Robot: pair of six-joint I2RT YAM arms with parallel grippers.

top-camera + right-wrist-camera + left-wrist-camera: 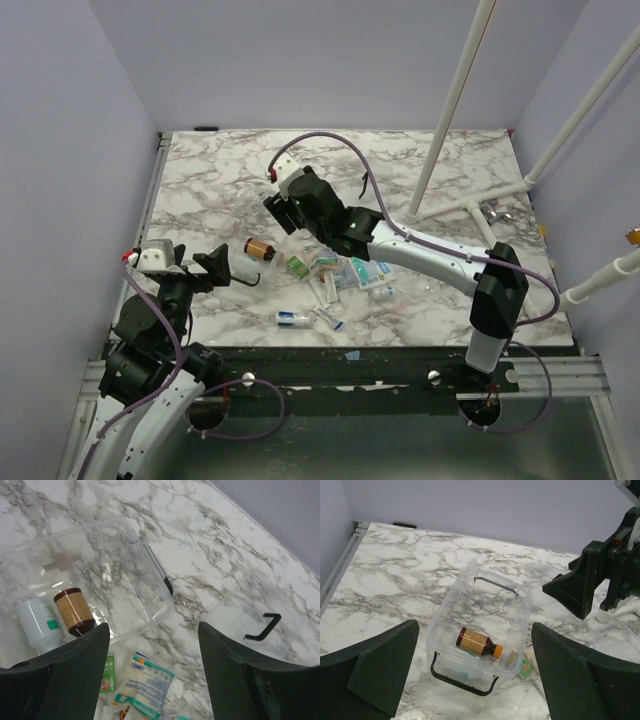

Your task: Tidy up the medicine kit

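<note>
Box: clear plastic medicine box (447, 602), I think light, slippery.
Hold: its black handle (465, 682), at 6 o'clock.
Fingers: left fingers (385, 665) and right fingers (240, 670) spread, empty.

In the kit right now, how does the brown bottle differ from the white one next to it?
The brown bottle is translucent amber with a tan label; the white bottle is opaque with a small green mark. The brown bottle looks slimmer, the white bottle wider. Both lie on their sides, next to each other, inside the clear medicine kit.
</note>
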